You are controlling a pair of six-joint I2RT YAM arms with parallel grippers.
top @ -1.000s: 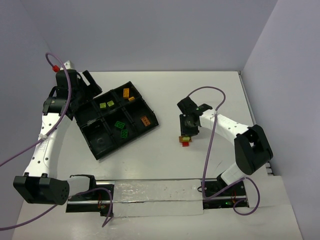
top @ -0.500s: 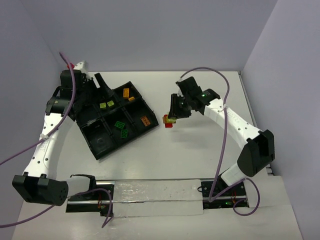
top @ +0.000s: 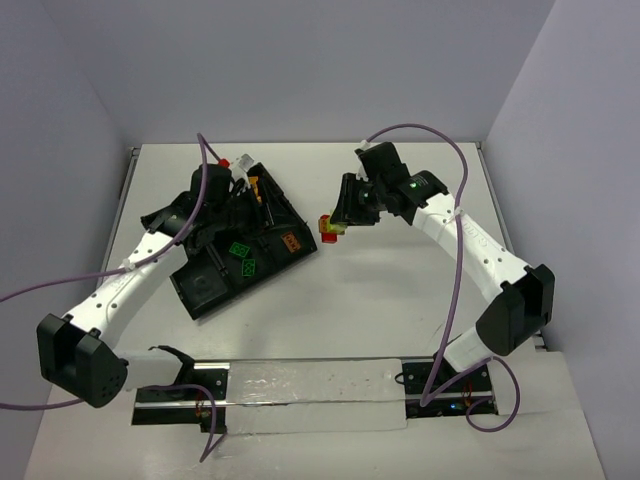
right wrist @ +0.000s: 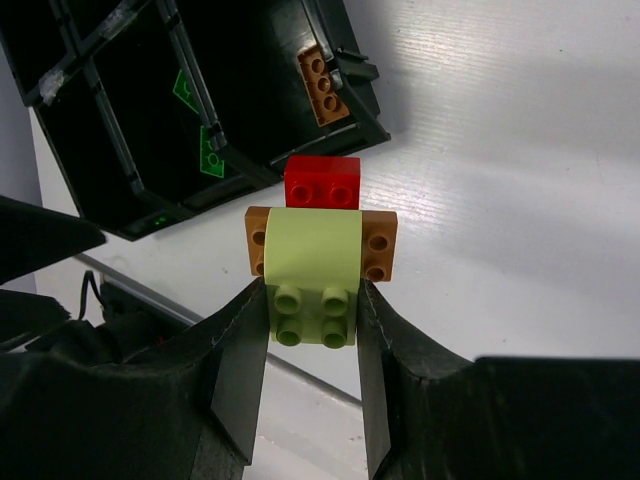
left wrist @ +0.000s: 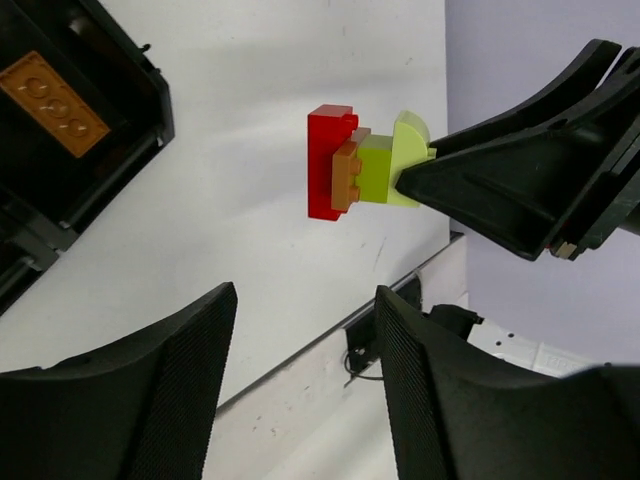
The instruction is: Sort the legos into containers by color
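The right end effector (right wrist: 312, 312) is clamped on a lego cluster (right wrist: 320, 232), its fingers pressed against the two side faces of the yellow-green brick (right wrist: 312, 262). An orange plate (right wrist: 379, 244) and then a red brick (right wrist: 322, 183) are stacked beyond that brick. The cluster looks to be held clear of the white surface (top: 400, 300), toward its far edge and just beside the tray's (top: 205, 288) corner that points at the right edge.

Gripping only the yellow-green piece leaves the orange and red ends free. That suits a hand-over or a pulling-apart, since three colours joined cannot go into one compartment as they are. The left end effector (left wrist: 305, 295) fits that reading: it reaches across the tray with its fingers partly apart, nothing between them, and the red end straight ahead of the gap.

The cluster's long axis is its stacking line, running from the right fingers out toward the tray and the left edge, red end leading. The orange plate's own long axis lies across that line, so it overhangs the yellow-green brick on both sides.

In the tray, an orange lego (right wrist: 322, 85) lies in the compartment nearest the cluster, and green legos (top: 241, 251) lie in the one next to it.
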